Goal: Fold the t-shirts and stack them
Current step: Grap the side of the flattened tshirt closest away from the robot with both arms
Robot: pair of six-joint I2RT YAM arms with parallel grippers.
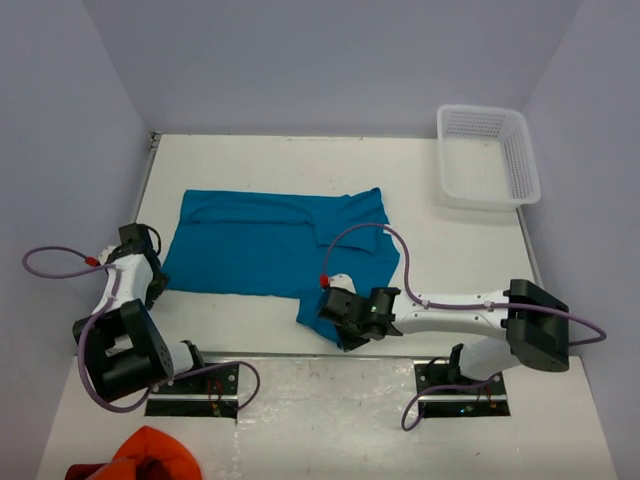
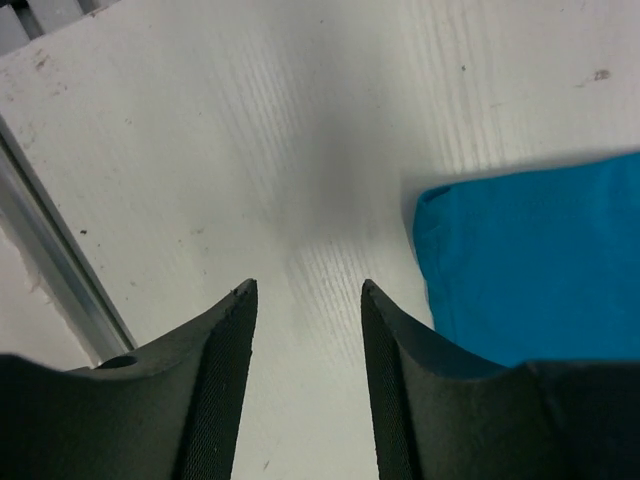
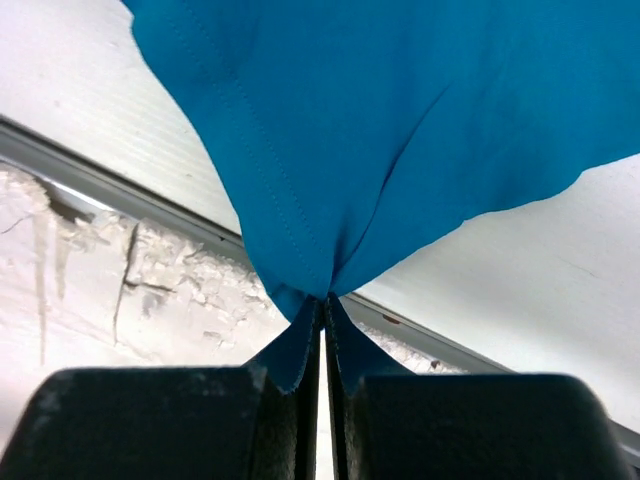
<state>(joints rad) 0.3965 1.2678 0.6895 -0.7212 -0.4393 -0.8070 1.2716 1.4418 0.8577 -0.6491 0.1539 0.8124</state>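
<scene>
One plain teal-blue cotton t-shirt [image 1: 265, 240] lies half-folded on the white bench [image 1: 300, 160]; we see right claw [image 3: 325, 310] clamped on its near corner, left claw [image 2: 305, 292] spread, empty, beside it. No stack yet.

Left arm [image 1: 112, 288] folded back, left claw [image 2: 305, 292] parted wide; right arm [image 1: 460, 305] stretched leftward, right claw [image 3: 325, 305] pinched tight on t-shirt [image 3: 400, 130].

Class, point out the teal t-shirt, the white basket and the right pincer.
teal t-shirt [image 1: 260, 245], top view, middle of the spread cloth.
white basket [image 1: 488, 200], top view, near wall.
right pincer [image 3: 325, 318], right wrist view, between its fingertips.
</scene>
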